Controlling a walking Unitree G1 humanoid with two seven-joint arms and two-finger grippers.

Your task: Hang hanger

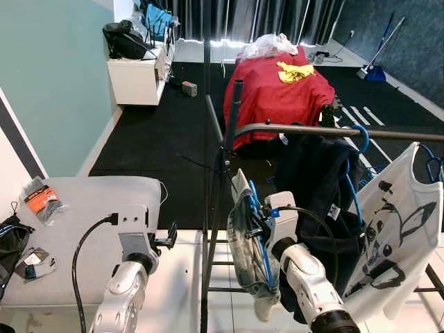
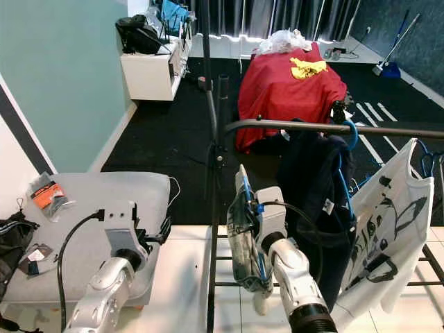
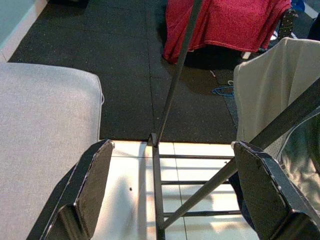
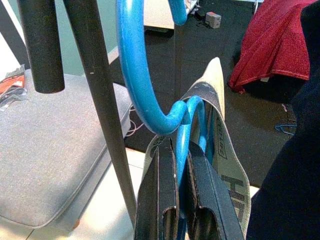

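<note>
Blue hanger (image 4: pixel 142 85): thin plastic, stiff, probably light; the pale garment (image 1: pixel 244 246) draped on it adds limp, swinging weight below. Smooth plastic likely slips under a loose pinch, so the hold belongs where it is now, at the neck just under the hook, which keeps the hook free for the rail.

Right end effector (image 4: pixel 181 165) is clamped on that neck, fingers pressed together around the blue stem, garment collar bunched against them. Hook rises above the fingertips, curved and open, close to the upright post (image 4: pixel 100 100) of the rack but not yet over anything.

Position: hanger and garment hang in front of the robot, below and left of the horizontal rail (image 1: pixel 326 130), near the rack's left end. The rail already carries a dark garment (image 1: pixel 316 187) on another blue hanger and a white printed shirt (image 1: pixel 392 229) further right.

Garment look: grey-white, some print, hangs narrow and folded (edges hard to read).

Left end effector (image 3: pixel 175 185) is raised, fingers wide apart, holding nothing; grey cushion (image 1: pixel 83 208) beside it.
</note>
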